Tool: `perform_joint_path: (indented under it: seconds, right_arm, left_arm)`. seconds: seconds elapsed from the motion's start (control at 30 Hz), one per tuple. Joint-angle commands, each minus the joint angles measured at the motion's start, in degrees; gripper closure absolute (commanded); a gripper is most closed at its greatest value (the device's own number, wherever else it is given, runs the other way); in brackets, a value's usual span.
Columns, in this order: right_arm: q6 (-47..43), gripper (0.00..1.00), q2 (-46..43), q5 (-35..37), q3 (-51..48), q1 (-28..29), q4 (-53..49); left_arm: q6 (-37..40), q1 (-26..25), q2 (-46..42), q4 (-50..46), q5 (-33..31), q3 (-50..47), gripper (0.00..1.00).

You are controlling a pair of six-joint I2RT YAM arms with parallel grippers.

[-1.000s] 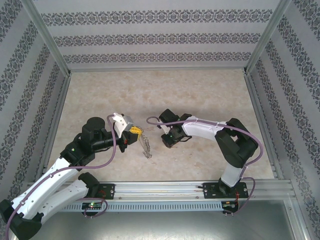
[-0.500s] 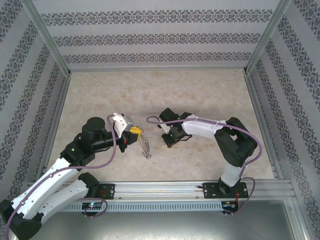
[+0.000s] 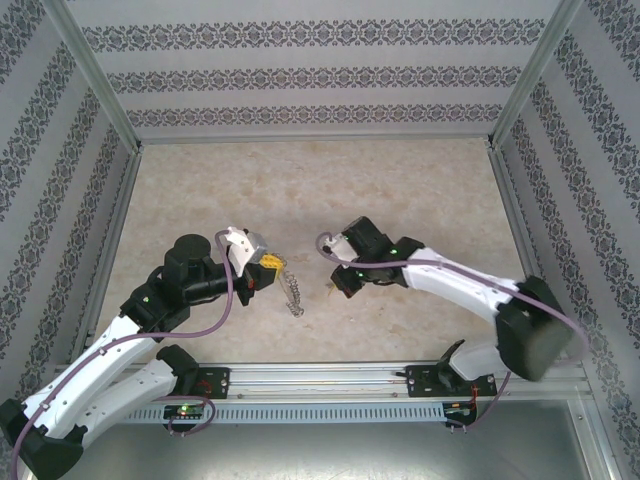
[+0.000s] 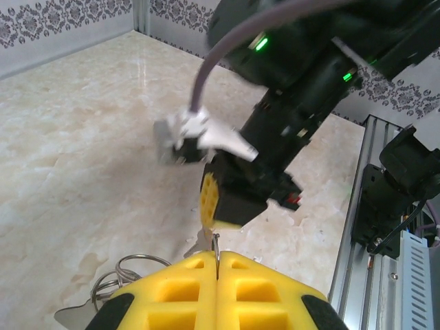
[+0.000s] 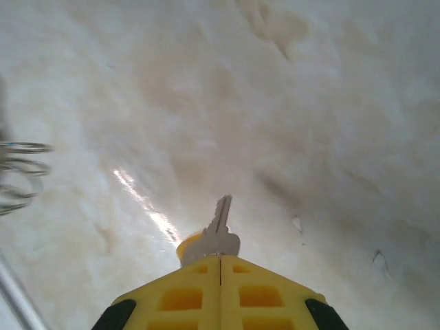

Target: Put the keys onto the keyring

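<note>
My left gripper (image 3: pixel 268 263) is shut on the keyring (image 3: pixel 292 293), whose silvery loops hang from it above the table. In the left wrist view the fingers (image 4: pixel 172 295) pinch one thin wire ring (image 4: pixel 217 249), and more rings (image 4: pixel 127 269) lie low at the left. My right gripper (image 3: pixel 337 287) is shut on a key (image 5: pixel 218 230) with a silver blade and a silver head, pointing away over the marble. From the left wrist, the right gripper's yellow finger (image 4: pixel 210 201) hangs just beyond the ring, a silver blade (image 4: pixel 196 242) beside it.
The beige marble tabletop (image 3: pixel 300 190) is ringed by patterned walls and metal posts. An aluminium rail (image 3: pixel 330 378) with the arm bases runs along the near edge. Purple cables loop over both arms. The keyring's loops (image 5: pixel 19 175) show blurred at the right wrist view's left edge.
The right arm's elbow has swung out to the lower right and its wrist has shifted slightly right, the gripper staying close to the keyring. The left arm and keyring have not moved.
</note>
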Motion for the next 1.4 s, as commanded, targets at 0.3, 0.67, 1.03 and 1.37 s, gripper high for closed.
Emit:
perform_joint_path:
  seconds: [0.3, 0.67, 1.03, 1.37]
  right_arm:
    - [-3.27, 1.00, -27.85, -17.39, -12.46, 1.26, 38.27]
    - [-6.21, 1.00, -26.53, -24.05, -17.96, 2.12, 58.79]
    - [-0.92, 1.00, -21.95, -23.18, -16.94, 6.91, 66.54]
    - [2.13, 1.00, -19.15, -20.53, -17.60, 8.63, 72.73]
  left_arm:
    - [9.50, 0.85, -3.37, -2.12, 16.65, 6.52, 1.00]
    - [10.52, 0.84, -4.07, 2.81, 21.90, 4.35, 1.00]
    - [12.42, 0.86, -2.30, 3.25, 21.73, 4.72, 1.00]
    - [12.81, 0.86, -2.34, 3.89, 20.82, 4.14, 1.00]
